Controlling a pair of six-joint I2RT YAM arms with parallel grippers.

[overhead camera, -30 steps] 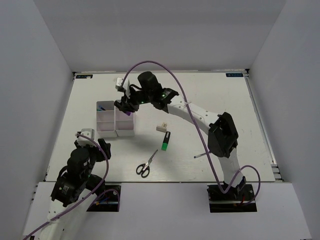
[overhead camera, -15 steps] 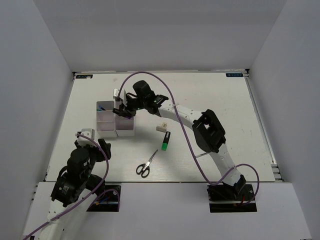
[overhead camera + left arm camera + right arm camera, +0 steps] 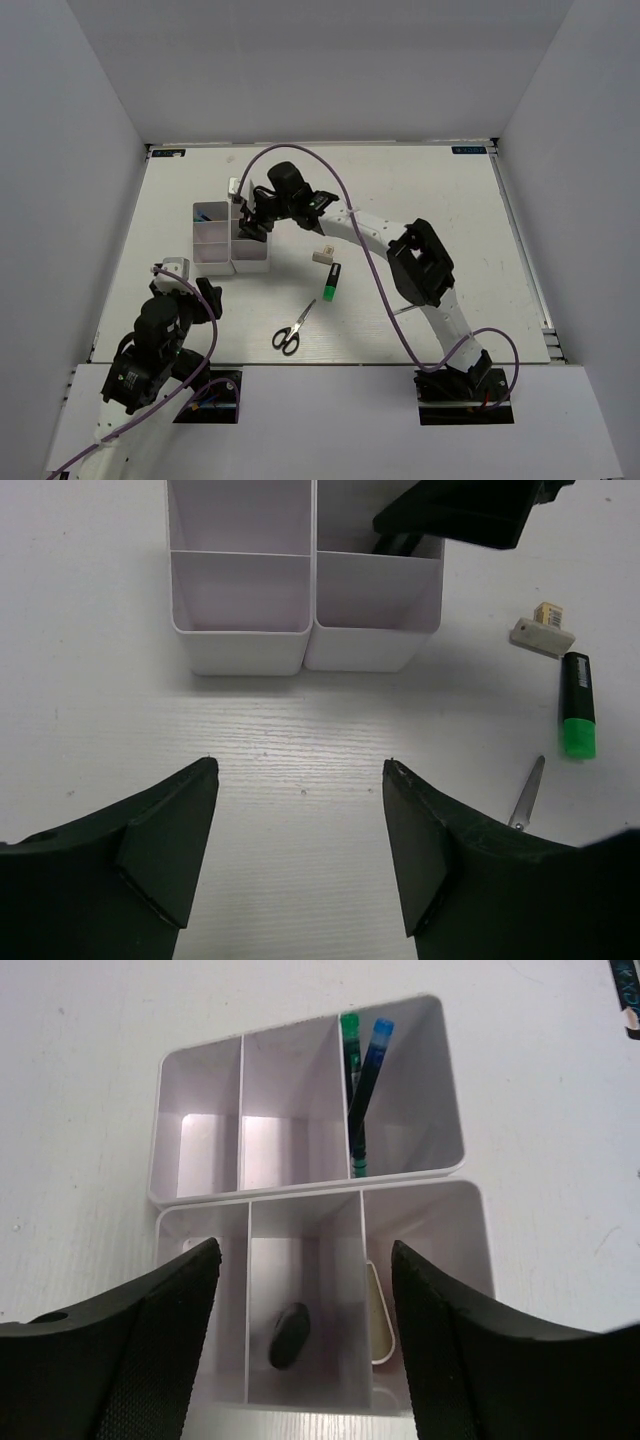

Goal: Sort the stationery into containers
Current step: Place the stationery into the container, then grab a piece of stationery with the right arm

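The right hand (image 3: 303, 1250) is hovering just above the white tray (image 3: 215, 262), which is sitting toward the worktop's (image 3: 420, 190) left edge; its jaws are standing wide with nothing between them. Below it, a black cap (image 3: 290, 1335) is showing in a middle compartment, while a blue pen (image 3: 368, 1070) and a green pen (image 3: 349, 1035) are leaning together in an end compartment of the other row. The left hand (image 3: 298, 770) is hanging wide and empty near the near left corner. A beige block (image 3: 322, 255), green highlighter (image 3: 331, 282) and scissors (image 3: 290, 332) are lying out toward the near edge.
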